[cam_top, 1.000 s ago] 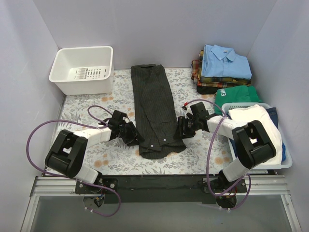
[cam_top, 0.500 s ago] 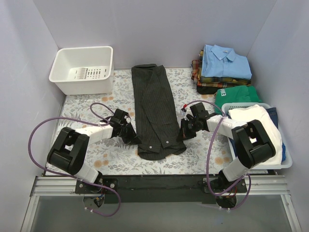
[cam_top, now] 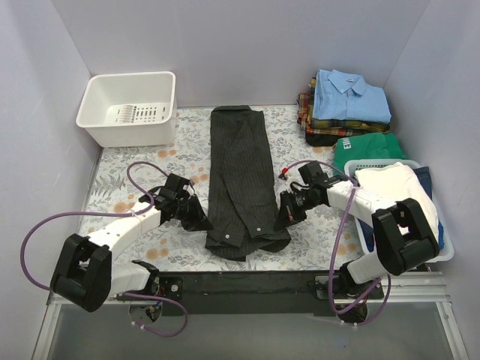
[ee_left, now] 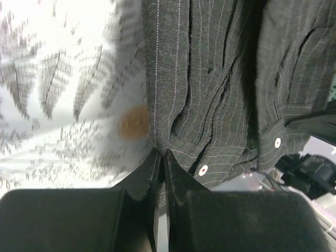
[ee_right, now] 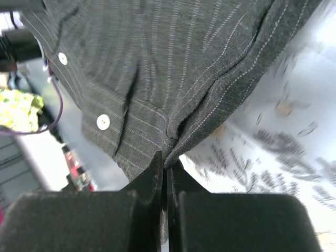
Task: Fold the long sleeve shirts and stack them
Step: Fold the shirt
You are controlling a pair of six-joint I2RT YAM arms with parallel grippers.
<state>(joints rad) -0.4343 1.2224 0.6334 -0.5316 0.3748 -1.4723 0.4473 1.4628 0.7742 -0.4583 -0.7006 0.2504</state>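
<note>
A charcoal pinstriped long sleeve shirt [cam_top: 240, 176] lies lengthwise down the middle of the floral table, folded into a narrow strip with its near end bunched. My left gripper [cam_top: 201, 223] is shut on the shirt's left near edge [ee_left: 160, 144]. On the opposite side, my right gripper [cam_top: 286, 217] is shut on the right near edge [ee_right: 170, 134]. Pale buttons [ee_left: 202, 169] show by the pinched hem. More folded long sleeve shirts, light blue on plaid [cam_top: 346, 101], are stacked at the back right.
A white basket [cam_top: 129, 107] stands at the back left. A blue basket [cam_top: 401, 217] with white cloth sits at the right edge, a green garment [cam_top: 367, 146] behind it. Purple cables loop beside both arms.
Both grippers have shut on the shirt's near side edges and pulled toward the near edge of the table. The shirt's near end has shifted nearer and the strip has lengthened.
</note>
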